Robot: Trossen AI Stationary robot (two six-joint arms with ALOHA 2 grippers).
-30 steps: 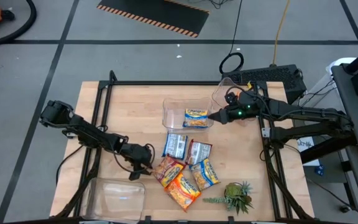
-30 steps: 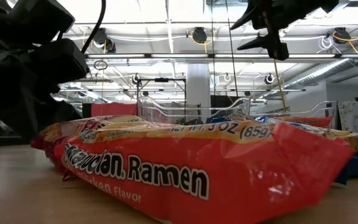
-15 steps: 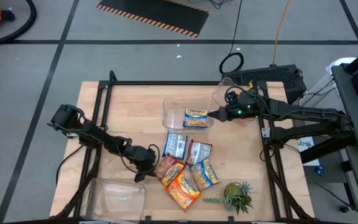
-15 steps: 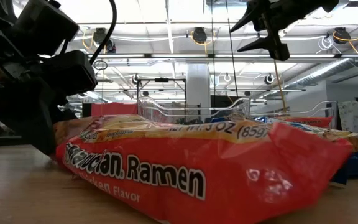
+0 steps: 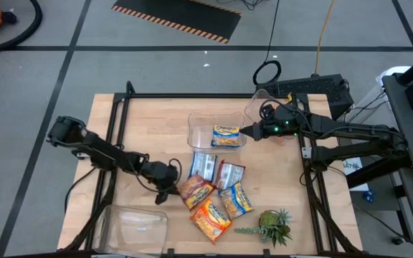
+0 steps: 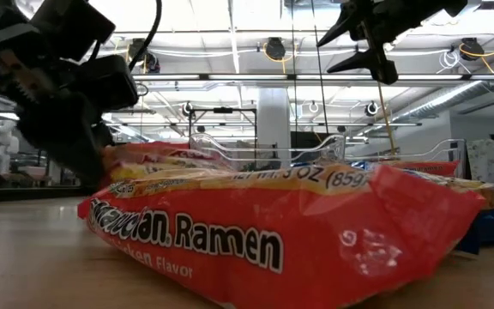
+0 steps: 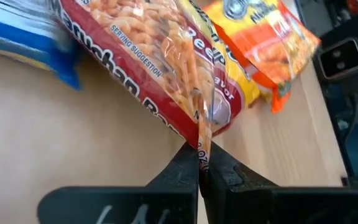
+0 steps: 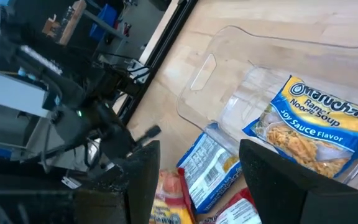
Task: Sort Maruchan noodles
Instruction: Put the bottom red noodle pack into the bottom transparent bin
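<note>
Red-brown packet (image 7: 166, 74) edge pinched in left claw (image 7: 199, 163), lifted, tilted.

red-brown packet (image 7: 166, 87) | blue-yellow packet (image 8: 309, 134) | orange packet (image 5: 210, 218) | green plant (image 5: 272, 226)

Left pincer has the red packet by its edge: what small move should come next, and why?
Probably lift it clear of the pile. The left pincer is shut on the seam of the red-brown packet, which still overlaps the orange packet. The right pincer hangs open over the clear bin.
</note>
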